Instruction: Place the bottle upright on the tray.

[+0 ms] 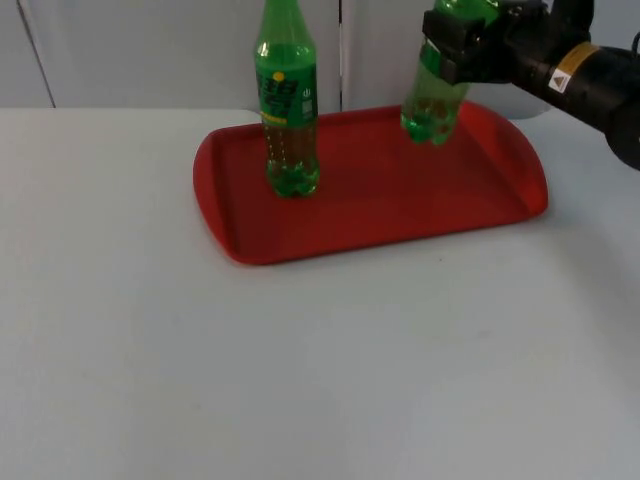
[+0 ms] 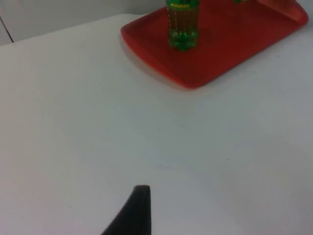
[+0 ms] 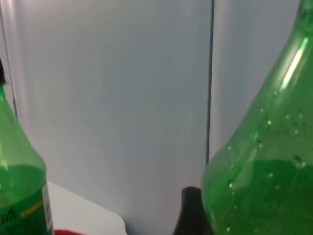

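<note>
1. Sitting at about 12 o'clock on the white table [image 1: 300, 370]: a red tray [image 1: 380, 215], lying flat, near the grey partition wall [image 1: 150, 50].
2. Standing upright toward the tray's 9 o'clock side: a green soda bottle with a label [image 1: 287, 110], base resting on the tray floor; also showing in the left wrist view [image 2: 182, 24] and in the right wrist view [image 3: 22, 186].
3. Hanging at the tray's 1 o'clock edge: a second green bottle [image 1: 432, 100], tilted slightly, base over the tray's back part; contact between base and tray not possible to tell.
4. Clamping that second bottle around its upper body: the right gripper [image 1: 470, 45], reaching in from 2 o'clock, fingers closed on the plastic.
5. Looming in the right wrist view: the held bottle's green shoulder [image 3: 264, 166], green liquid and droplets inside, a black fingertip [image 3: 191, 210] just beside it.
6. Waiting well apart from the tray, over bare table toward 7 o'clock: the left gripper [image 2: 132, 213], one black fingertip visible; fingers apart.
</note>
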Controlling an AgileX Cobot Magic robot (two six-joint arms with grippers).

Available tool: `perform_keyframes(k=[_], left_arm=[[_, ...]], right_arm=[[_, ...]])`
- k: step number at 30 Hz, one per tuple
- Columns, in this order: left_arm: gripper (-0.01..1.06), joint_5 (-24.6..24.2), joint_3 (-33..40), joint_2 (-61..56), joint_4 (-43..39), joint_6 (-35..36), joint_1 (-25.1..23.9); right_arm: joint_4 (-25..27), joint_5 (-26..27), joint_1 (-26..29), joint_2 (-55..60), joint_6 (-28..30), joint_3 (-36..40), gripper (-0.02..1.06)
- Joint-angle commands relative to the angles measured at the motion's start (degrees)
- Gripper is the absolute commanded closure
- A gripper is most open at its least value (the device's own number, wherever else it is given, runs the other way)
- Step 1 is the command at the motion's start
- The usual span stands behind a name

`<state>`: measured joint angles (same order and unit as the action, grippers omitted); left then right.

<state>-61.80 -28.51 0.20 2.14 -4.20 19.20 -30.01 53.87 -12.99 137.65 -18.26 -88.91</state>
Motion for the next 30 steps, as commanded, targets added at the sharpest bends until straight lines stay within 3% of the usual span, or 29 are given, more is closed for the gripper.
perform_keyframes(k=[1,30], left_arm=[[0.0,0.09,0.2,-0.2,-0.15,-0.01,0.1],[0.0,0.09,0.2,-0.2,-0.28,-0.01,0.1]], right_arm=[[0.18,2.05,-0.37,0.41,0.3,-0.68,1.05],[0.38,0.19,-0.26,3.37,2.71,-0.68,1.05]])
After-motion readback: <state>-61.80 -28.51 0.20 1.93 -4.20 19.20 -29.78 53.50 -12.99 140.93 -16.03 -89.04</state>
